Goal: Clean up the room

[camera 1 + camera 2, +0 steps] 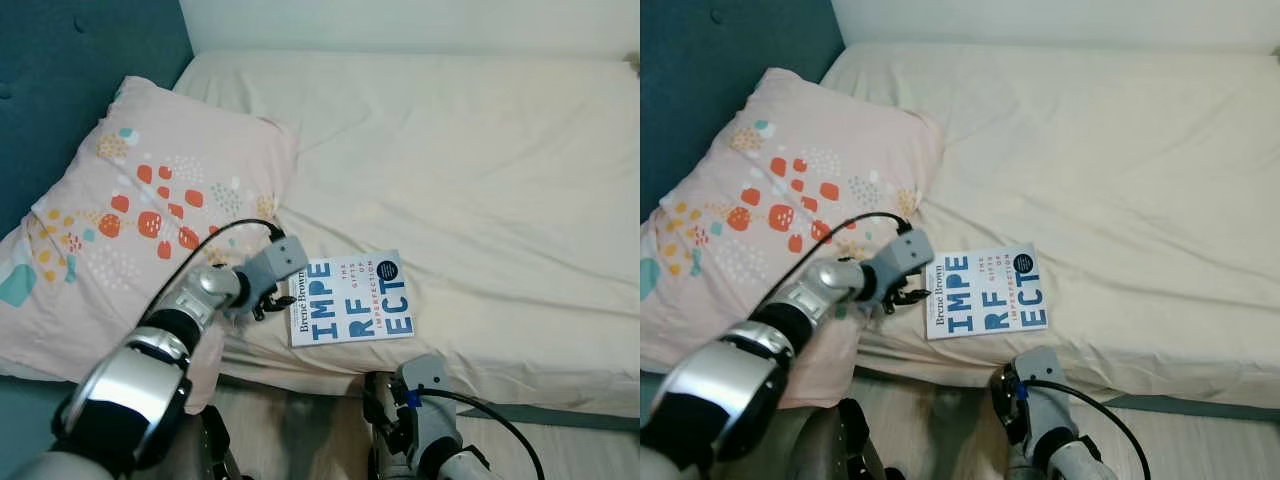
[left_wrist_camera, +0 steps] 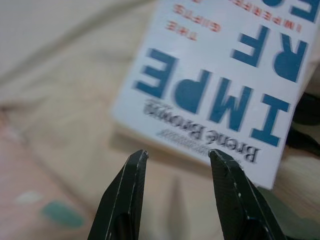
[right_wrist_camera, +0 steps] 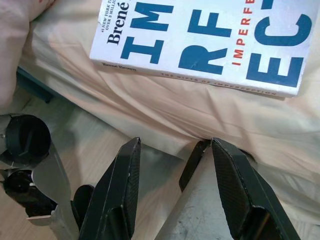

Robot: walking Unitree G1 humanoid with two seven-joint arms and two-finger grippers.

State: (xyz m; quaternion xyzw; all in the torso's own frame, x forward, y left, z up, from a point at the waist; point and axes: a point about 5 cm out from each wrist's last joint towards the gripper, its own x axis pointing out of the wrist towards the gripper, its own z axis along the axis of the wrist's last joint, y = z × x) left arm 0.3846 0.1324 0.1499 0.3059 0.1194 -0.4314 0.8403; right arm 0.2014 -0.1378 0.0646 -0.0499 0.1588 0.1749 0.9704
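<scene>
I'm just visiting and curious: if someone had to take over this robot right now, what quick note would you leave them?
Left gripper: open, holding nothing, at the left edge of the book, between it and the pillow.
Right gripper: open, holding nothing, low beside the bed, just below the book's near edge.
Book: lying flat, cover up, near the front edge of the mattress, beside the pillow.
Done: both grippers brought up to the book.
Left: grasp the book, lift it off the bed and put it away.

Teal headboard (image 1: 80, 90) behind bed, white wall (image 1: 400, 20), wood floor (image 3: 100, 145) below.
</scene>
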